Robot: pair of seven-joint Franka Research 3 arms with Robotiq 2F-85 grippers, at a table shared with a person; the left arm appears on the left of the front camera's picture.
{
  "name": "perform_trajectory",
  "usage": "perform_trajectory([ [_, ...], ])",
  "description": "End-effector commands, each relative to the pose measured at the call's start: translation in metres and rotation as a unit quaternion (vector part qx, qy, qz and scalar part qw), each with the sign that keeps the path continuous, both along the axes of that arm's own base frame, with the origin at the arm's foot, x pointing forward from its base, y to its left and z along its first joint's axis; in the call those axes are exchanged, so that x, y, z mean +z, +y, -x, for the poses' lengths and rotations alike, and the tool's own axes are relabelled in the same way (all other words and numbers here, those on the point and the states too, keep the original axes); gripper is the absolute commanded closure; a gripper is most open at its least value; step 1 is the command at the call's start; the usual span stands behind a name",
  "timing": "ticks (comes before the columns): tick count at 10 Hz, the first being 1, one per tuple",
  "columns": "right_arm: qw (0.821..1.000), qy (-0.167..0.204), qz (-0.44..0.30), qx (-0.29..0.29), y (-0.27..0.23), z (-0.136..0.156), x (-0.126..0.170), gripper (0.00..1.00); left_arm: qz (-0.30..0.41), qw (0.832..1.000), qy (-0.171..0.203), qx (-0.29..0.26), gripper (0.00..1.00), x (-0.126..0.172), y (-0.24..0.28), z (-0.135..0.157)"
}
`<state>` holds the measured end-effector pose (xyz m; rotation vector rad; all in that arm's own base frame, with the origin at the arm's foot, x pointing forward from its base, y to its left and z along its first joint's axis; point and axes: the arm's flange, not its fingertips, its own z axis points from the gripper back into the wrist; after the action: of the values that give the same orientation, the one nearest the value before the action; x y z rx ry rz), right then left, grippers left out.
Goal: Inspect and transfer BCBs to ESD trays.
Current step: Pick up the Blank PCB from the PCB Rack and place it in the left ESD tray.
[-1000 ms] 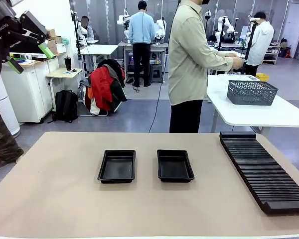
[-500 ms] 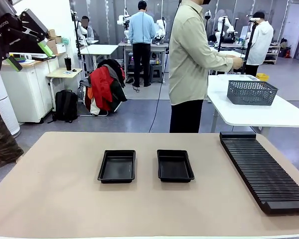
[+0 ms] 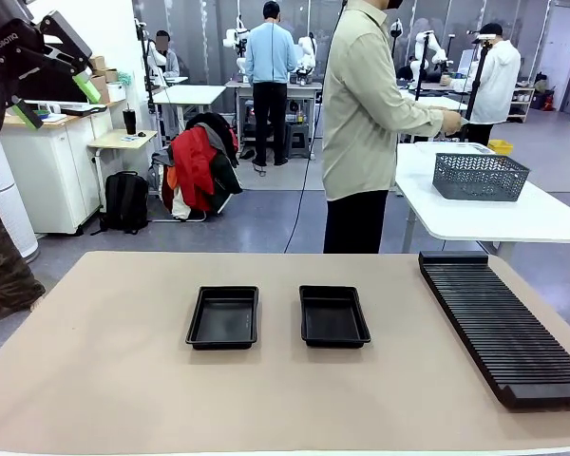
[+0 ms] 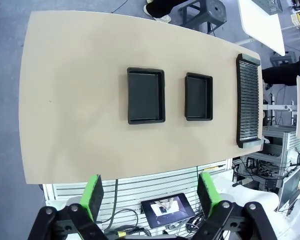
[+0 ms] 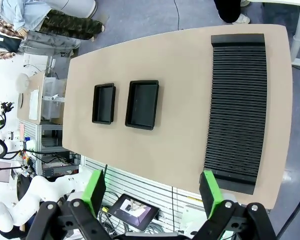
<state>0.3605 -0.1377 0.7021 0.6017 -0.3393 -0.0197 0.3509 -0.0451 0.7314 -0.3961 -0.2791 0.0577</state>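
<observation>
Two empty black ESD trays lie side by side mid-table, the left tray (image 3: 223, 316) and the right tray (image 3: 333, 314). The BCBs are out of view. My left gripper (image 3: 55, 103) hangs high above the table's left end, open, nothing between its green pads. From above, the left wrist view has the left gripper (image 4: 150, 194) open, with both trays (image 4: 146, 95) (image 4: 198, 96) far below. My right gripper (image 5: 152, 191) is also open and empty, high over the table, looking down on the trays (image 5: 104, 103) (image 5: 142, 104).
A long black ribbed rack (image 3: 499, 323) lies along the table's right side, seen too as the rack (image 4: 248, 100) and the rack (image 5: 236, 105). A person (image 3: 361, 114) stands beyond the far edge, turned toward a white side table holding a grey basket (image 3: 479, 176).
My left gripper has risen slightly at the top left of the front view. The trays, the rack and the person stand as before.
</observation>
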Motion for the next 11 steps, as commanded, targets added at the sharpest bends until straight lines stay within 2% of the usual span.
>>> perform_trajectory([
  [1,1.0,0.0,0.0,0.0,0.0,0.0,0.0,0.0,0.002,1.0,-0.002,0.001,0.0,0.0,0.001,0.002],
  [6,1.0,0.0,0.0,0.0,0.0,0.0,0.0,0.0,0.0,1.0,-0.001,0.0,0.0,0.001,0.0,0.0],
  [7,1.0,0.0,0.0,0.0,0.0,0.0,0.0,0.0,-0.011,1.0,-0.01,-0.013,0.0,0.005,-0.004,-0.001],
  [11,1.0,0.0,0.0,0.0,0.0,0.0,0.0,0.0,-0.023,0.999,-0.003,-0.032,0.0,0.011,-0.008,-0.007],
])
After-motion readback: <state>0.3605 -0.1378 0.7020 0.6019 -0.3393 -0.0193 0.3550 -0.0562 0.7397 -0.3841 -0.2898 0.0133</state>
